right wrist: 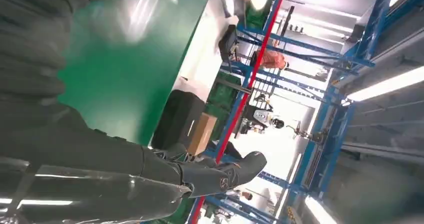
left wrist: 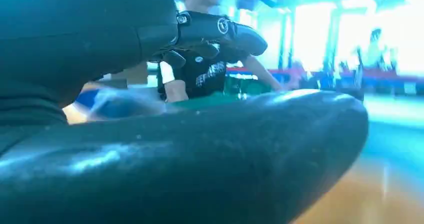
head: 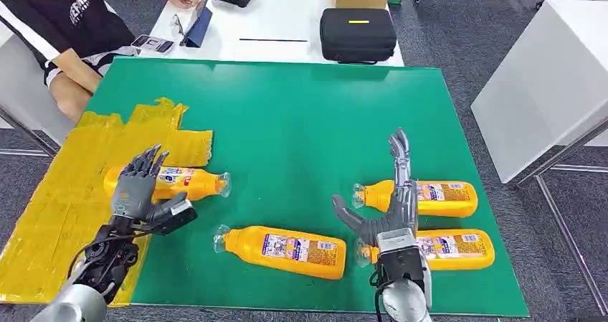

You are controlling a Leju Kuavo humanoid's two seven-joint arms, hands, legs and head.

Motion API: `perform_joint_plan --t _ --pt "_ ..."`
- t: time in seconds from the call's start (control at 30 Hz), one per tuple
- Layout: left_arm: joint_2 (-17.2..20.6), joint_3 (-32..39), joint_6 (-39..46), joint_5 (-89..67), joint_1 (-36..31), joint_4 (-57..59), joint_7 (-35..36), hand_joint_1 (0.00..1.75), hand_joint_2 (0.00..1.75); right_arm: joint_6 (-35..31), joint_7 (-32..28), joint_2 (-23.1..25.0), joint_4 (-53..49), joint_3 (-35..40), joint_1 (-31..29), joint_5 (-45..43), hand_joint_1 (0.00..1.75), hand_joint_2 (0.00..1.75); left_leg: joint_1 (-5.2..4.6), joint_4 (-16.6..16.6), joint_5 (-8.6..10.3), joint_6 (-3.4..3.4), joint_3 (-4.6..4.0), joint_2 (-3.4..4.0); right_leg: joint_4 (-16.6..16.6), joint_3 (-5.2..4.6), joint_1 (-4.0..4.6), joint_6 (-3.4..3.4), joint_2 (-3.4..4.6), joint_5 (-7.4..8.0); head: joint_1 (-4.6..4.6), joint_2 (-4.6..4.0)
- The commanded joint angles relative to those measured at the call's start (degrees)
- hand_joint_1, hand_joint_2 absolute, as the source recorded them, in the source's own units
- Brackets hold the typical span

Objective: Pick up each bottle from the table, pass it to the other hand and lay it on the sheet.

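Desk (head: 301, 114): a green surface is seen from above in the head view, with a yellow sheet (head: 64, 193) taped over its left part.
Bottle on sheet (head: 183, 182): an orange bottle is laid on its side at the right edge of the sheet, cap to the right, partly over the green.
Left hand (head: 140, 189): fingers are spread apart and nothing is held; the hand is placed above the left end of the bottle on the sheet, and contact cannot be told.
Middle bottle (head: 287, 249): laid on its side near the front edge of the desk, cap to the left, between the two hands and apart from both.
Right hand (head: 391, 207): fingers are stretched out and apart, thumb to the left, nothing grasped.
Far right bottle (head: 437, 196): laid on its side, cap to the left, partly covered by the right hand.
Near right bottle (head: 452, 249): laid parallel, just nearer, its cap end showing to the left of the right wrist.
Background: a person (head: 64, 21) is seated at the far left beside a white table bearing a black case (head: 357, 34).
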Motion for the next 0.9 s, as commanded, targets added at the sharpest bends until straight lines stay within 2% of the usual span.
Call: perform_joint_plan --t 0.03,0.1,0.17,0.23,0.27,0.3,0.37,0.4,0.43,0.47,0.53,0.57,0.6,0.67,0.73,0.77,0.9 --pt "0.47 -12.51 2.08 23.23 1.52 -11.74 -1.25 0.0 0.0 -0.22 -0.03 0.68 1.86 -1.77 -0.94 -0.19 0.0 1.75 -0.01 0.03 -0.16 0.08 0.33 -0.15 0.03 0.37 0.04 -0.33 -0.14 -0.19 0.0 0.0" --pt "2.19 -17.37 2.03 31.76 3.42 -18.17 -1.25 0.0 0.0 -0.43 -0.15 0.55 1.86 -1.77 -1.21 -0.27 0.0 1.75 0.01 0.01 -0.08 0.04 0.11 -0.02 0.0 0.13 0.05 -0.22 -0.02 -0.06 -0.02 0.0" --pt "2.54 -15.46 2.08 34.95 6.15 -26.08 -1.25 0.0 0.0 -0.79 -0.4 0.07 1.52 -2.15 -1.2 -0.78 0.0 1.75 0.03 0.02 -0.09 0.04 0.09 0.01 0.0 0.11 0.07 -0.22 0.01 -0.06 0.0 0.0" --pt "3.88 -18.03 1.01 43.33 7.83 -30.95 -1.25 0.0 0.0 -1.02 -0.41 -0.27 1.53 -2.59 -1.2 -0.77 0.0 1.75 0.0 0.05 -0.17 0.07 0.23 -0.01 0.04 0.27 0.05 -0.3 -0.01 -0.15 0.0 0.0" --pt "4.91 -19.61 -2.1 52.25 9.6 -36.91 -1.25 0.0 0.0 -3.61 -0.43 -0.56 1.85 -2.96 -1.43 2.32 0.0 1.75 0.02 0.01 -0.1 0.05 0.09 0.06 -0.01 0.13 0.06 -0.21 0.05 -0.06 0.0 0.0" --pt "5.07 -19.69 -4.11 55.64 10.54 -39.66 -1.25 0.0 0.0 -5.37 0.18 -0.86 2.15 -3.08 -1.67 5.21 0.0 1.75 0.01 0.07 -0.23 0.08 0.31 0.07 0.05 0.32 0.06 -0.33 0.08 -0.17 0.0 0.0" --pt "5.07 -19.69 -4.11 55.64 10.54 -39.66 -1.25 0.0 0.0 -5.37 0.18 -0.86 2.15 -3.08 -1.67 5.21 0.0 1.75 0.02 0.02 -0.12 0.05 0.11 0.03 0.0 0.15 0.06 -0.23 0.04 -0.08 0.0 0.0" --pt "4.58 -19.36 -6.21 58.01 11.53 -41.69 -1.25 0.0 0.0 -6.18 1.23 -1.48 2.48 -3.43 -2.13 7.99 0.0 1.75 0.0 0.08 -0.26 0.08 0.34 0.03 0.08 0.36 0.06 -0.37 0.04 -0.21 0.0 0.0" --pt "3.74 -18.0 -9.99 60.71 12.28 -43.42 -1.25 0.0 0.0 -5.33 3.34 -2.38 2.94 -3.19 -2.42 11.2 0.0 1.75 0.0 0.02 -0.14 0.06 0.18 0.01 0.01 0.21 0.04 -0.26 0.02 -0.11 -0.02 0.0" --pt "2.34 -16.28 -16.42 62.92 13.35 -45.26 -1.25 0.0 0.0 -4.84 4.71 -3.72 2.86 -3.66 -2.75 15.22 0.0 1.75 0.02 0.0 -0.08 0.04 0.09 -0.03 -0.02 0.15 0.05 -0.2 -0.04 -0.07 0.02 0.0" --pt "0.99 -15.18 -18.61 61.15 14.04 -45.57 -1.25 0.0 0.0 -3.77 5.81 -4.51 2.33 -4.88 -2.71 18.43 0.0 1.75 -0.03 0.02 -0.15 0.11 0.23 -0.1 -0.02 0.33 0.02 -0.24 -0.1 -0.16 0.0 0.0" --pt "0.0 -15.57 -18.23 59.85 14.06 -43.78 -1.25 0.0 1.75 -2.45 7.34 -5.88 2.02 -5.76 -2.55 21.48 0.0 1.75 -0.02 0.0 -0.1 0.09 0.15 -0.04 -0.05 0.22 0.02 -0.18 -0.04 -0.09 -0.02 0.0" --pt "-1.97 -15.53 -18.3 56.39 14.18 -42.16 -1.25 0.0 1.75 -1.08 9.07 -7.48 1.03 -7.76 -1.98 27.45 0.0 1.75 -0.02 0.05 -0.22 0.12 0.35 -0.04 -0.01 0.42 0.03 -0.3 -0.03 -0.18 -0.02 0.0" --pt "-3.94 -16.06 -20.6 55.17 15.11 -42.95 -1.25 0.0 1.75 1.89 10.07 -9.45 0.34 -10.13 -0.9 34.28 0.0 1.75 -0.07 -0.05 -0.06 0.11 0.15 -0.25 -0.09 0.28 -0.04 -0.14 -0.25 -0.11 0.02 0.0" --pt "-5.1 -17.05 -23.93 55.82 16.1 -44.51 -1.25 0.0 1.75 4.29 9.48 -12.12 0.98 -11.59 -0.3 35.93 0.0 1.75 -0.11 0.0 -0.16 0.14 0.31 -0.3 -0.09 0.46 -0.04 -0.23 -0.29 -0.2 -0.02 0.0" --pt "-6.12 -16.18 -29.9 59.3 15.91 -43.27 -1.25 0.0 1.75 5.53 9.28 -14.57 2.86 -12.27 -0.61 36.72 0.0 1.75 -0.15 0.0 -0.14 0.14 0.26 -0.31 -0.08 0.43 -0.09 -0.21 -0.31 -0.19 0.0 0.0" --pt "-6.37 -15.45 -32.06 60.24 15.32 -42.06 -1.25 0.0 1.75 6.43 9.01 -15.85 4.8 -12.75 -1.18 36.83 0.0 1.75 -0.19 -0.01 -0.12 0.11 0.19 -0.24 -0.1 0.35 -0.14 -0.17 -0.21 -0.12 0.0 0.0"
